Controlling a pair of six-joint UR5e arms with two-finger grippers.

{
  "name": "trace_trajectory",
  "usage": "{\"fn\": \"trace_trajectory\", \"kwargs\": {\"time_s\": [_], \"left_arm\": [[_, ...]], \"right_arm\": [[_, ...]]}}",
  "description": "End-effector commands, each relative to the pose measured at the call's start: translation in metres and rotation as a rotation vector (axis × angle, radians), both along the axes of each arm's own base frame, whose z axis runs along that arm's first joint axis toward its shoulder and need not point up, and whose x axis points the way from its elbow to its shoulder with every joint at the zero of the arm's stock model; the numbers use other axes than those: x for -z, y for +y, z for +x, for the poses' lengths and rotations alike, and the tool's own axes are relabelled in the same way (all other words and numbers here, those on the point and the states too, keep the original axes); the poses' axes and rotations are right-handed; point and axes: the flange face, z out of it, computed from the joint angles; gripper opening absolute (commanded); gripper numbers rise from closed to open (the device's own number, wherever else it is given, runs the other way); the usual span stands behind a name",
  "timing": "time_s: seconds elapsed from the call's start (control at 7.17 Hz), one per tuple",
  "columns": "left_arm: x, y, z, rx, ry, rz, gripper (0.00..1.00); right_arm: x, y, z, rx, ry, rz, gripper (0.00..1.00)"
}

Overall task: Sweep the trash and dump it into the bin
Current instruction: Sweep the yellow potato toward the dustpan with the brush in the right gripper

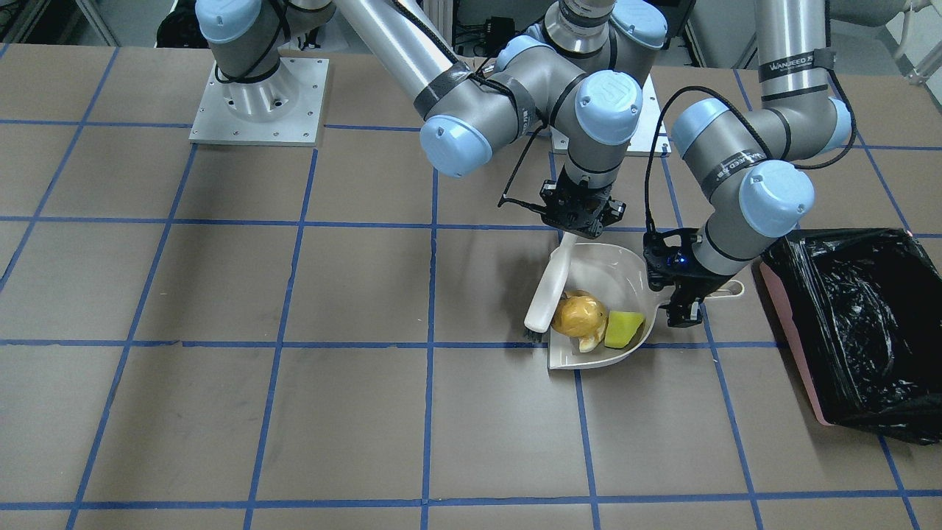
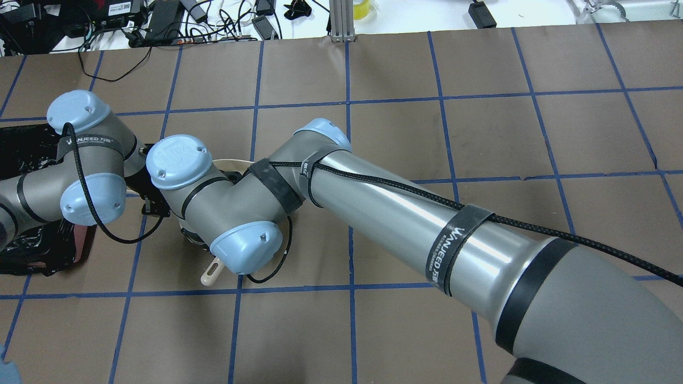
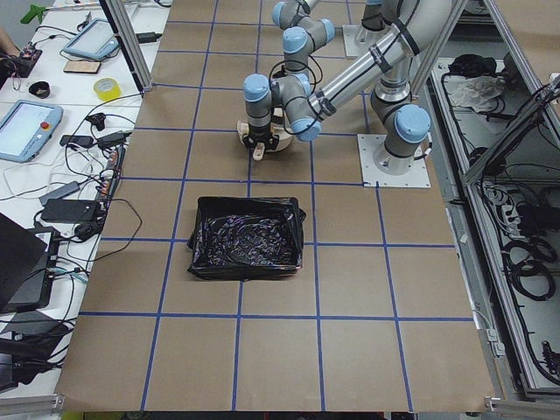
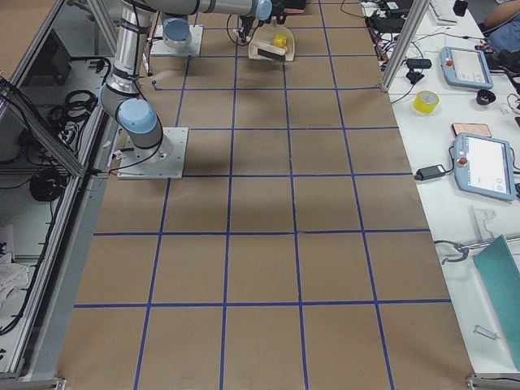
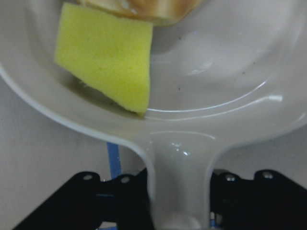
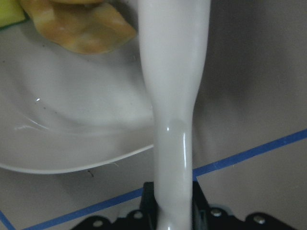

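The cream dustpan (image 1: 611, 276) sits on the table and holds the golden-brown potato-like piece (image 1: 578, 313), the tan bread crescent (image 1: 589, 343) and the yellow-green sponge wedge (image 1: 624, 329). My left gripper (image 1: 688, 305) is shut on the dustpan's handle (image 5: 178, 163); the sponge (image 5: 105, 62) lies just inside the rim. My right gripper (image 1: 581, 224) is shut on the white brush's handle (image 6: 172, 96). The brush (image 1: 547, 291) lies along the pan's edge beside the potato. The pink bin with its black bag (image 1: 791, 335) stands apart, on the left arm's side of the dustpan.
In the overhead view both arms cover the dustpan; only its rim (image 2: 235, 160) and the brush handle's end (image 2: 212, 272) show. The bin (image 3: 245, 238) stands about one grid square from the dustpan (image 3: 273, 142). Brown paper with blue tape lines covers the table.
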Motion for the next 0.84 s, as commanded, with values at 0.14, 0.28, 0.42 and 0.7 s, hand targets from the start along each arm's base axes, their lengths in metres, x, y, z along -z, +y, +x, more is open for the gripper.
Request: {"fn": "trace_trajectory", "kwargs": {"time_s": [0.14, 0.28, 0.42, 0.7], "left_arm": [[0.004, -0.001, 0.012, -0.041, 0.087, -0.012, 0.00], [0.003, -0.003, 0.010, -0.044, 0.109, -0.021, 0.00], [0.001, -0.006, 0.010, -0.054, 0.147, -0.039, 0.00], [-0.002, -0.006, 0.022, -0.092, 0.203, -0.064, 0.00]], "right_arm": [[-0.011, 0.010, -0.014, -0.073, 0.094, -0.014, 0.00], [-0.011, 0.011, -0.024, -0.117, 0.153, -0.005, 0.00], [-0.020, 0.002, -0.041, -0.185, 0.198, -0.015, 0.00], [-0.033, -0.019, -0.069, -0.210, 0.221, -0.014, 0.00]]}}
